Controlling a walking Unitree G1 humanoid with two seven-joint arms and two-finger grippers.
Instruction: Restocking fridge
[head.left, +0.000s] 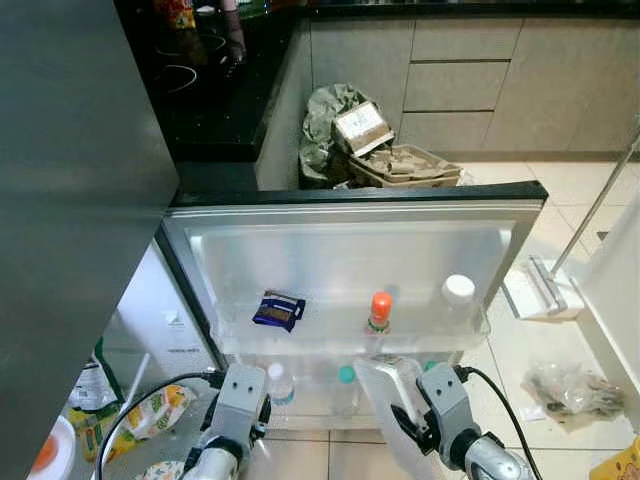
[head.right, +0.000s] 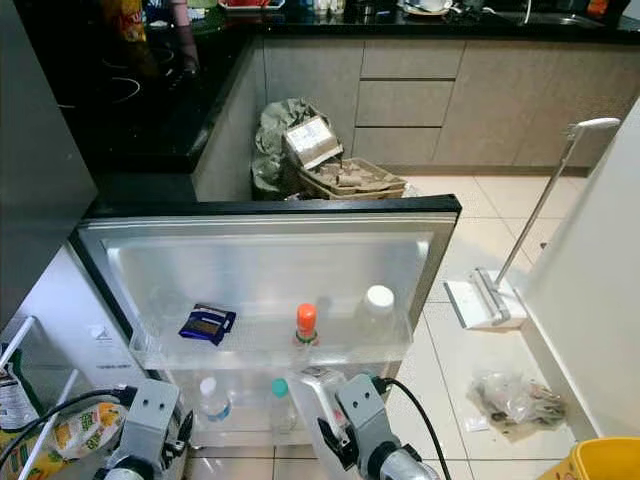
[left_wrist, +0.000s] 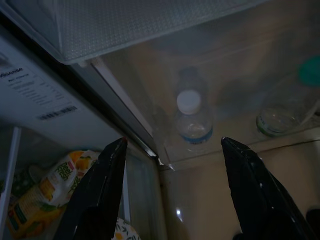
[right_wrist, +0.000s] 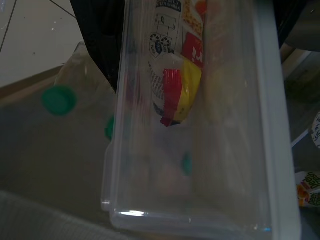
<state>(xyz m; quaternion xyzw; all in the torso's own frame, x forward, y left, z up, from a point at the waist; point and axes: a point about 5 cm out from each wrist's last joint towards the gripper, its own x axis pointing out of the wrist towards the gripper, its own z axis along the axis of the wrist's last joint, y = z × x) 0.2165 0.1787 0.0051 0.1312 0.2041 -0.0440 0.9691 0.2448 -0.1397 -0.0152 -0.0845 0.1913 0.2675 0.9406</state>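
My right gripper (head.left: 405, 415) sits low before the open fridge door (head.left: 350, 235), its fingers clamped on a clear plastic container (right_wrist: 200, 125); through the wrist camera I see the container's see-through walls and, inside or behind them, a packet printed in red and yellow (right_wrist: 177, 95). My left gripper (left_wrist: 172, 187) hangs beside it, nearer the hinge side of the door, with both black fingers (left_wrist: 97, 195) spread wide and nothing between them. Past those fingers, in the door's lower bin, stands a water bottle with a white cap (left_wrist: 191, 117), and next to it a bottle with a green cap (head.left: 346, 376). Below the hinge side of the door lies a yellow and green snack bag (head.left: 160, 410). Higher up, on the door's upper shelf (head.left: 350, 340), lie a dark blue packet (head.left: 279, 310) toward the hinge side, an orange-capped bottle (head.left: 379, 312) about the middle, and a white-capped bottle (head.left: 458, 295) at the free end. Just beyond the door's top edge stands a grey-green rubbish bag (head.left: 325, 130) with cardboard egg trays (head.left: 405, 165) leaning against it. On the tiled floor past the door's free end rest a flat mop (head.left: 545, 285) and a crumpled clear bag (head.left: 570, 390). Farthest off are the black countertop (head.left: 210, 90) and grey cabinet drawers (head.left: 460, 85).
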